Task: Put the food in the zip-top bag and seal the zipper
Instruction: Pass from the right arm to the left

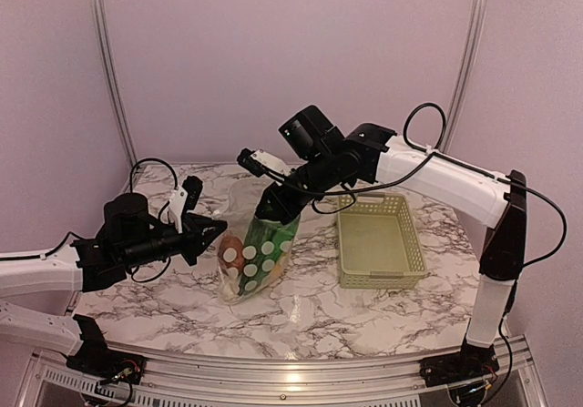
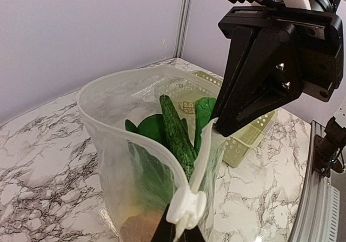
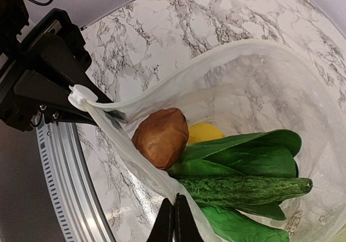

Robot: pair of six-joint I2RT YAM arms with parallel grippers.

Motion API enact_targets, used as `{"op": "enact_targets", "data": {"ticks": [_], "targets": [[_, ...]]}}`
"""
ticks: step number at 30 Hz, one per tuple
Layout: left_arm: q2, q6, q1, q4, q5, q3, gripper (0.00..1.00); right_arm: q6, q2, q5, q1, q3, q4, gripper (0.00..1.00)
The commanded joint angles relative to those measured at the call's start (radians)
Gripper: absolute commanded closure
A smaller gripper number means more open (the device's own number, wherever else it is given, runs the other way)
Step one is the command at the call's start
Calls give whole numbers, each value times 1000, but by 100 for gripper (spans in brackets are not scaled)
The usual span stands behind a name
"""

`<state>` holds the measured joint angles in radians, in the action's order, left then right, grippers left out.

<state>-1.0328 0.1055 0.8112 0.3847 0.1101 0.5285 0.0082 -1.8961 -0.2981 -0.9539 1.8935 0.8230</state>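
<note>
While in zip-top bag [image 2: 116,161], cucumber [image 2: 178,133] tip-up.

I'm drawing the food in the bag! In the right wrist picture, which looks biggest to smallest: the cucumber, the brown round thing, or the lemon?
1. cucumber: the longest.
2. brown round item
3. lemon: only a small part shows behind the brown one, so its real size is unsure.

Grey-veined white marble tabletop [image 1: 364,325] here. The clear, white-dotted zip-top bag [image 1: 250,266] stands on it around the middle, mouth up, and the pale green slotted basket [image 1: 383,279] sits flat to its right, not touching.
</note>
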Motion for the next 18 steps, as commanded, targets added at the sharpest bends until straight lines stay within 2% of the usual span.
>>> {"op": "enact_targets", "data": {"ticks": [1, 2, 5, 8, 10, 18], "targets": [[21, -18, 3, 7, -33, 58, 98, 13, 5, -2, 10, 10, -4, 100], [22, -29, 3, -12, -29, 76, 100, 11, 7, -11, 9, 18, -3, 99], [18, -85, 3, -129, -13, 152, 100, -7, 42, -136, 9, 42, -35, 73], [19, -175, 3, -250, 5, 228, 100, -7, 110, -160, 9, 25, -111, 59], [22, -218, 3, -327, 7, 272, 100, -6, 141, -154, 9, 27, -140, 55], [20, -301, 3, -555, 67, 381, 100, -136, 125, -108, -39, 34, -145, 53]]}}
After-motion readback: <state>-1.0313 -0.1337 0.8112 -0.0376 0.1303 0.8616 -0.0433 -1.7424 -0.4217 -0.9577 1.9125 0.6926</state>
